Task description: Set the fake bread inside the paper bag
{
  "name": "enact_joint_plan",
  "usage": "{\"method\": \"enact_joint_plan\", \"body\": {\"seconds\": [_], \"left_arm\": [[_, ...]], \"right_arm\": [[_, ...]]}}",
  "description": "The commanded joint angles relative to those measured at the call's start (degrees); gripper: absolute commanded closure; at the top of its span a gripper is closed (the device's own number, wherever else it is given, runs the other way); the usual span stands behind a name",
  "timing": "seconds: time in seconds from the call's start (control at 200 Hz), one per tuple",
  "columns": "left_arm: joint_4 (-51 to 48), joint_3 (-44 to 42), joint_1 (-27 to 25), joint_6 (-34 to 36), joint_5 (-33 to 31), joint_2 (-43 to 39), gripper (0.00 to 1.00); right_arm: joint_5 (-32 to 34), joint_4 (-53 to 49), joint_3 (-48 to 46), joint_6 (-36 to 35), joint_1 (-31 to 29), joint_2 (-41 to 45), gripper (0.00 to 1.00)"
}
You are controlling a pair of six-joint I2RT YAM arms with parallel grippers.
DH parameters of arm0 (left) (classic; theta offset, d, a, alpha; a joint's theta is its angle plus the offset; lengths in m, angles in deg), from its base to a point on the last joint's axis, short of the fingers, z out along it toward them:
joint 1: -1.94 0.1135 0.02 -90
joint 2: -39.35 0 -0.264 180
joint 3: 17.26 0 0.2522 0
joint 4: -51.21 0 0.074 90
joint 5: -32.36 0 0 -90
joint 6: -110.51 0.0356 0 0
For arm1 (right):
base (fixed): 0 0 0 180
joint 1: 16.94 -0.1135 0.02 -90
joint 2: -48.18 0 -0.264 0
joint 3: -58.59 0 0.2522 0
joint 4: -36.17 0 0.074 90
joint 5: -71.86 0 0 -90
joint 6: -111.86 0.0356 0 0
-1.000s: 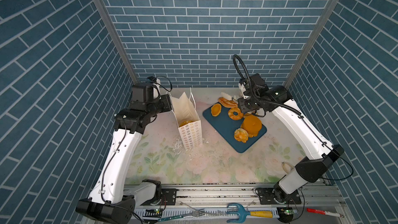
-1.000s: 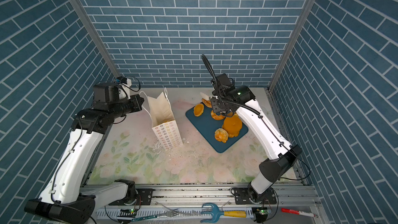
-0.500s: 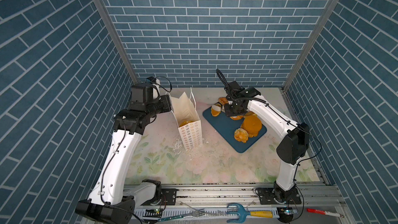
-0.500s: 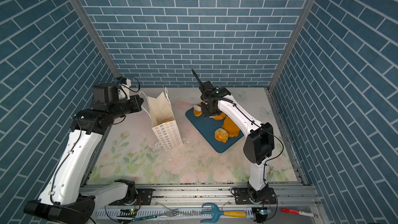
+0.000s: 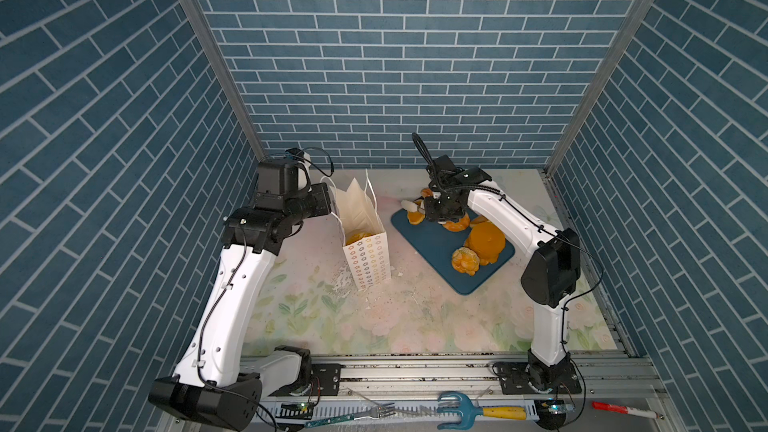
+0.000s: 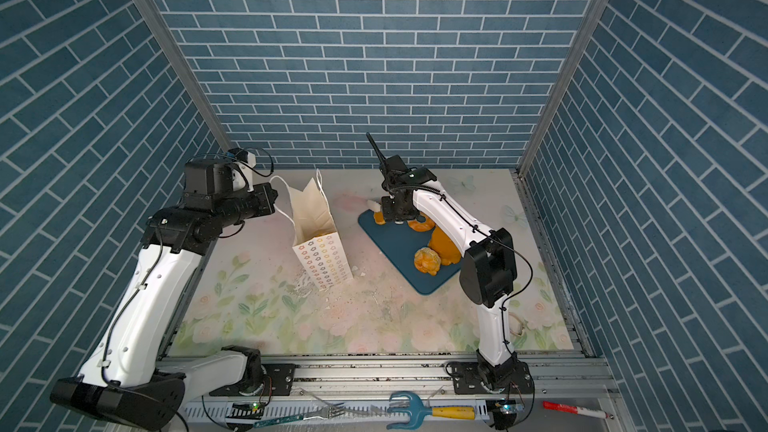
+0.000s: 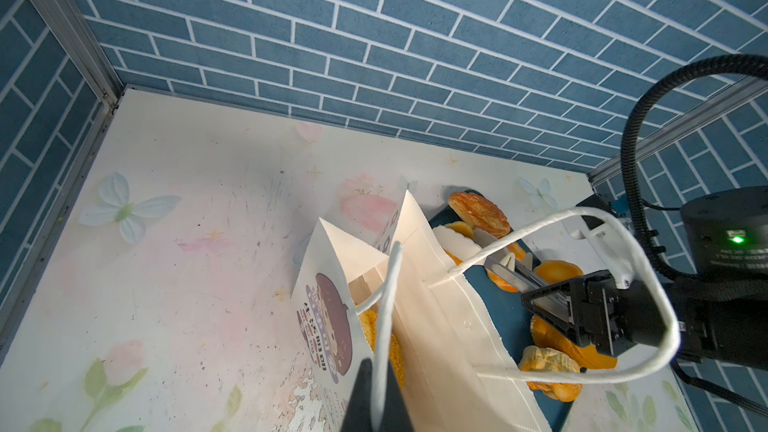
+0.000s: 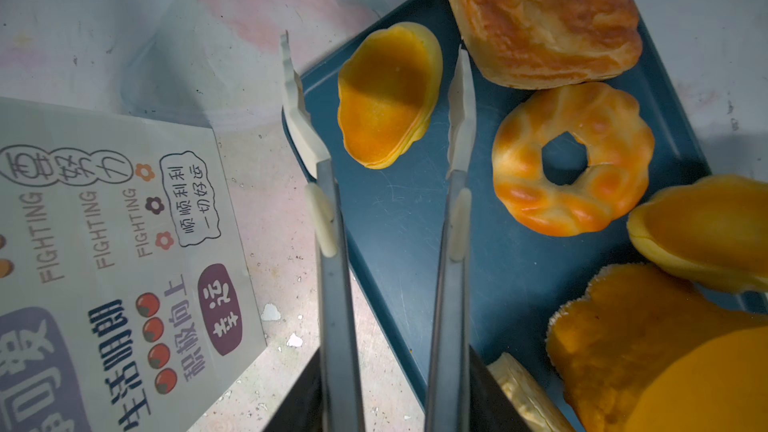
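The white paper bag stands open left of the blue tray. My left gripper is shut on its cord handle. One fake bread lies inside the bag. My right gripper is shut on metal tongs. The tong tips straddle a small oval pastry at the tray's corner, with a gap on each side. Beside it lie a ring doughnut and a flaky loaf. A thick round cake and a knotted bun sit nearer the front.
White crumbs are scattered on the floral mat in front of the bag. A fork, a blue hand rake and a red marker lie on the front rail. Blue brick walls enclose three sides.
My right arm has folded and swung left across the tray, bringing the tongs from the doughnut area to the small oval pastry. The left arm and the bag have not moved.
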Motion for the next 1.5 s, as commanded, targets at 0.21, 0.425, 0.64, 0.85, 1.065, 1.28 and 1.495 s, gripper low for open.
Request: {"method": "enact_joint_plan", "body": {"seconds": [0.21, 0.425, 0.64, 0.85, 1.065, 1.28, 1.495], "left_arm": [[-1.9, 2.8, 0.2, 0.8, -1.2, 0.8, 1.0], [-2.2, 2.8, 0.1, 0.3, -1.0, 0.3, 1.0], [-0.9, 0.8, 0.2, -0.5, 0.0, -0.9, 1.0], [0.2, 0.6, 0.2, -1.9, 1.9, -0.7, 1.0], [-0.5, 0.7, 0.2, -2.2, 1.6, -1.6, 1.0], [-0.4, -0.4, 0.2, -2.3, 1.6, -2.5, 1.0], [0.0, -0.8, 0.2, -2.5, 1.9, -2.2, 1.0]], "right_arm": [[-0.5, 0.3, 2.1, 1.0, 0.3, -2.4, 0.59], [-0.2, 0.2, 0.2, 0.3, 0.3, -0.6, 0.67], [0.1, 1.6, -6.0, -0.4, 0.1, 6.5, 0.71], [1.6, 4.9, -15.3, -0.6, -0.6, 18.1, 0.74], [2.2, 8.4, -19.2, -4.6, -2.7, 31.3, 0.74], [1.1, 9.8, -11.2, -11.2, -6.2, 36.0, 0.74], [3.3, 7.3, 3.7, -18.5, -12.8, 30.1, 0.74]]}}
